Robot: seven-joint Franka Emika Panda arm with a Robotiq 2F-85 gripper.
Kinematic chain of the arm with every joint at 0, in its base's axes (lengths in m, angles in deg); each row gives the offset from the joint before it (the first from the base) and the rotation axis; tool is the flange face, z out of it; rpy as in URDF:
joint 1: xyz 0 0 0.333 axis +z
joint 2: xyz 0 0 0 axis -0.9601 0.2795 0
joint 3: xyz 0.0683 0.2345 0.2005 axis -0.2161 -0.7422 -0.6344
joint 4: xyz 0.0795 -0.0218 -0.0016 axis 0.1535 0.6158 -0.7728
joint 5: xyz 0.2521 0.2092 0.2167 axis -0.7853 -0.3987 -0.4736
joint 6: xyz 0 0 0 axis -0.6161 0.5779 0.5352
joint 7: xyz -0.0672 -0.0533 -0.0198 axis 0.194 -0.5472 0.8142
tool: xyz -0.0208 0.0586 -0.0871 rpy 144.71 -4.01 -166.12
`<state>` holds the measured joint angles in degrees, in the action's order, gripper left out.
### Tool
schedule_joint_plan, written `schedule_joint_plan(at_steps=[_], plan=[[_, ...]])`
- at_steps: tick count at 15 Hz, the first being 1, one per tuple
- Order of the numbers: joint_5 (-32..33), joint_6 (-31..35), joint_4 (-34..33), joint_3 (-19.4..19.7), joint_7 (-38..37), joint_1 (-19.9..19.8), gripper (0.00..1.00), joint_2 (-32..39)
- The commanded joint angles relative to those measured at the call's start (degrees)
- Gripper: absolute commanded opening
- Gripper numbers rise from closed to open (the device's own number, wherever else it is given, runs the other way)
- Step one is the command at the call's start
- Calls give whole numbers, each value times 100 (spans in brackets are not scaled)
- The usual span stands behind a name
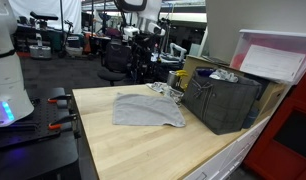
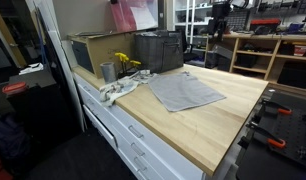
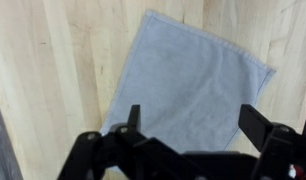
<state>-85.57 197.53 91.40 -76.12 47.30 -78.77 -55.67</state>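
Note:
A grey-blue cloth point(image 3: 188, 85) lies flat on the light wooden tabletop point(image 3: 43, 80). It shows in both exterior views point(image 1: 145, 108) point(image 2: 186, 90), near the table's middle. In the wrist view my gripper point(image 3: 193, 125) is open and empty, well above the cloth. Its two dark fingers frame the cloth's near edge and touch nothing. The cloth's corners lie a little skewed to the table's grain.
A dark bag point(image 1: 223, 100) point(image 2: 158, 50) stands at the back of the table. A metal cup point(image 2: 107, 72), a yellow item point(image 2: 123, 62) and a crumpled white rag point(image 2: 121, 88) lie beside it. A pink-and-white box point(image 1: 273, 55) sits above the bag. Drawers point(image 2: 133, 140) run below the table's edge.

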Motion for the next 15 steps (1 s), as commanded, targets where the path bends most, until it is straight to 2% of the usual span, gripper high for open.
schedule_joint_plan(at_steps=[1, 5, 7, 11, 15], plan=[[-733, 313, -561, -119, -94, -100, 100, 1009], [-1490, 480, -784, -362, -253, -255, 100, 1762], [-1651, 544, -806, -474, -451, -322, 100, 2023], [-1530, 708, -894, -545, -978, -381, 100, 2452], [-1524, 612, -1231, -568, -1142, -480, 100, 2722]])
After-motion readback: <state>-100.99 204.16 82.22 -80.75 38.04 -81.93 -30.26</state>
